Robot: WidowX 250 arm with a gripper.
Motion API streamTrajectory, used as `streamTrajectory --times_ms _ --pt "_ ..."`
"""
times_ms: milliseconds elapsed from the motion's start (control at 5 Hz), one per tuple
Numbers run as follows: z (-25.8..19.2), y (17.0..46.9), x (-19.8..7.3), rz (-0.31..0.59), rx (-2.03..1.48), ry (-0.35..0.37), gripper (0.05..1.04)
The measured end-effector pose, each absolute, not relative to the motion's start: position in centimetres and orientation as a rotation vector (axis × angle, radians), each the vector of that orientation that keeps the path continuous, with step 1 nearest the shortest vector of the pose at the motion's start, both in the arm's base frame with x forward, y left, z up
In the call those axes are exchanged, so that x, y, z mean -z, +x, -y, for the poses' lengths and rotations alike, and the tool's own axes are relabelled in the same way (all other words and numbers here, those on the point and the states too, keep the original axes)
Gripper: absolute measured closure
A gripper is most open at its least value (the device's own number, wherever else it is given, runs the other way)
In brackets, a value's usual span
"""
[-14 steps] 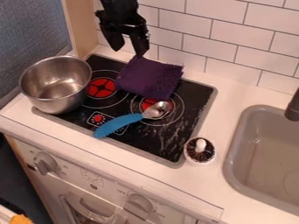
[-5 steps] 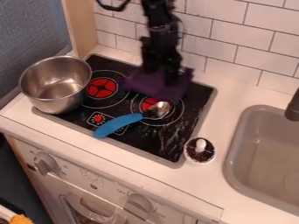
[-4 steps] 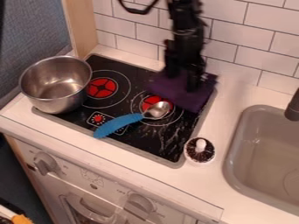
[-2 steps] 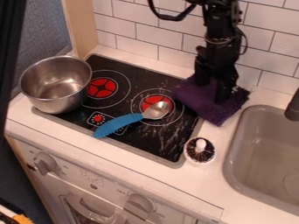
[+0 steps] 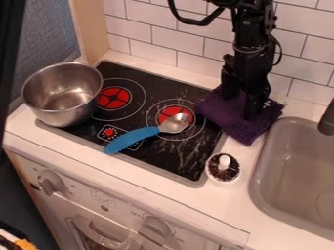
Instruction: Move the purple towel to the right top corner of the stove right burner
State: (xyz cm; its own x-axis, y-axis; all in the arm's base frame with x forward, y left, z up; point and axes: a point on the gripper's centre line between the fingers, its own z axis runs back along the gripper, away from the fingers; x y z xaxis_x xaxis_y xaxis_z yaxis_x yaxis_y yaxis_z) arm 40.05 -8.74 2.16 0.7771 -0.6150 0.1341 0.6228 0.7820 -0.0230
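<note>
directly beneath the gripper (image 5: 239, 108) lies the purple towel (image 5: 225, 116).

Matt cloth towel (image 5: 239, 119); shiny metal pot (image 5: 55, 100).

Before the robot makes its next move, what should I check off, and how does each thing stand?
1. Gripper down at the purple towel: ok.
2. Towel reaching the stove's back right corner: ok, it lies over it.
3. Towel wholly on the stove: not ok, part of it extends over the counter toward the sink.
4. Towel firmly gripped: cannot tell.
5. Blue-handled spoon free of the towel: ok, there is a gap between them.
6. Metal pot out of the way: ok, it sits at the stove's left side.
</note>
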Motion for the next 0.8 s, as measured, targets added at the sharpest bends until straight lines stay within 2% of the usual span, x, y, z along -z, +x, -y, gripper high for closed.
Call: streamTrajectory --times_ms 400,800 --pt "8.3 39.9 -4.4 0.151 0.663 -0.038 0.085" --pt "6.4 39.4 -11.1 0.276 0.604 0.022 0.085"
